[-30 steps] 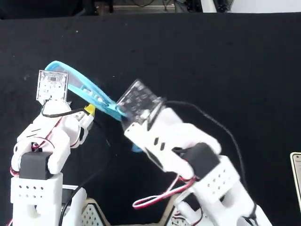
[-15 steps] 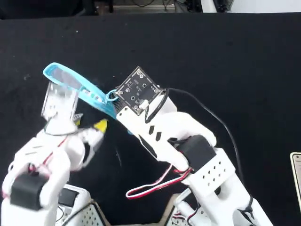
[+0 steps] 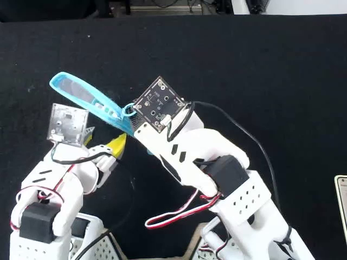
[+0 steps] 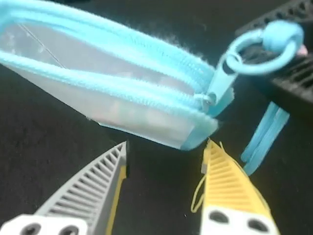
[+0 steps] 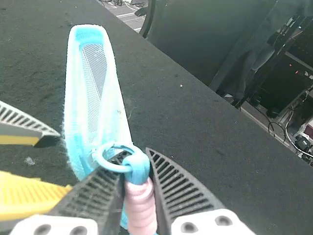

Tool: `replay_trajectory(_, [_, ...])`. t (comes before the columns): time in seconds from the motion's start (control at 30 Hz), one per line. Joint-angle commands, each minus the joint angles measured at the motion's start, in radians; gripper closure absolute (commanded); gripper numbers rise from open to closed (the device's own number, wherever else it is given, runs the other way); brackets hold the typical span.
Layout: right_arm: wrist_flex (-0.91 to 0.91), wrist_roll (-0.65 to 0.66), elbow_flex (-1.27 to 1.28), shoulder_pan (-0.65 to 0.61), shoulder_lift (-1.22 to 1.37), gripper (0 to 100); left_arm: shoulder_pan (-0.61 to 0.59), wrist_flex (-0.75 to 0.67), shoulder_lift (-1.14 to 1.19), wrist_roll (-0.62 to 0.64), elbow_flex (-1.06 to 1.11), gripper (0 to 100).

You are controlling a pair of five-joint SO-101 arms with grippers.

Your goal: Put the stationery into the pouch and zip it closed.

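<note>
The blue-edged translucent pouch point(image 3: 81, 95) hangs above the table's left, its zipper point(image 4: 122, 46) drawn shut along the length that shows. My right gripper point(image 3: 130, 112) sits at the pouch's near-right end. In the right wrist view the gripper point(image 5: 134, 159) is shut on the zipper pull point(image 5: 137, 169), a blue loop with a pink piece on a blue ring point(image 5: 113, 156). My left gripper point(image 4: 167, 147) stands open just short of the pouch's corner point(image 4: 195, 137), with nothing between its grey finger and yellow finger point(image 4: 230, 191). Its yellow fingertip point(image 3: 116, 145) lies nearer than the pouch.
A blue strap point(image 4: 266, 137) hangs by the pouch's end. A white object point(image 3: 341, 200) pokes in at the table's right edge. Both arm bases stand at the front edge. Black tabletop stretches open behind and to the right.
The right gripper rose a little with the zipper pull, then held still. The left arm drew back from the pouch toward the front and now stands open.
</note>
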Motion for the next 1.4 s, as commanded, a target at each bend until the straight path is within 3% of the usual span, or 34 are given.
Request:
replay_trajectory(0.0, [-0.029, 0.003, -0.059, 0.015, 0.001, 98.8, -0.024, -0.017, 0.003, 0.003, -0.012, 75])
replay_trajectory(0.33, [-0.029, 0.003, -0.061, 0.015, 0.004, 98.8, -0.265, -0.063, 0.003, 0.002, -0.015, 75])
replay_trajectory(0.43, [-0.029, 0.003, -0.059, 0.015, 0.004, 98.8, -0.278, -0.068, 0.003, 0.008, -0.016, 75])
replay_trajectory(0.53, [-0.029, 0.003, -0.059, 0.015, 0.004, 98.8, -0.229, -0.011, 0.002, 0.009, -0.028, 75])
replay_trajectory(0.67, [-0.029, 0.003, -0.059, 0.015, 0.004, 98.8, -0.059, 0.17, 0.002, 0.009, -0.119, 75])
replay_trajectory(0.73, [-0.029, 0.003, -0.059, 0.015, 0.004, 98.8, 0.015, 0.192, 0.003, 0.005, -0.137, 75])
replay_trajectory(0.97, [-0.029, 0.003, -0.059, 0.015, -0.001, 98.8, 0.137, 0.029, 0.003, 0.009, -0.067, 75])
replay_trajectory(1.1, [-0.029, 0.003, -0.059, 0.015, -0.001, 98.8, 0.136, -0.103, 0.003, 0.003, 0.015, 75])
replay_trajectory(1.37, [-0.028, 0.003, -0.054, 0.015, 0.002, 98.8, -0.079, -0.166, 0.002, 0.003, 0.088, 75])
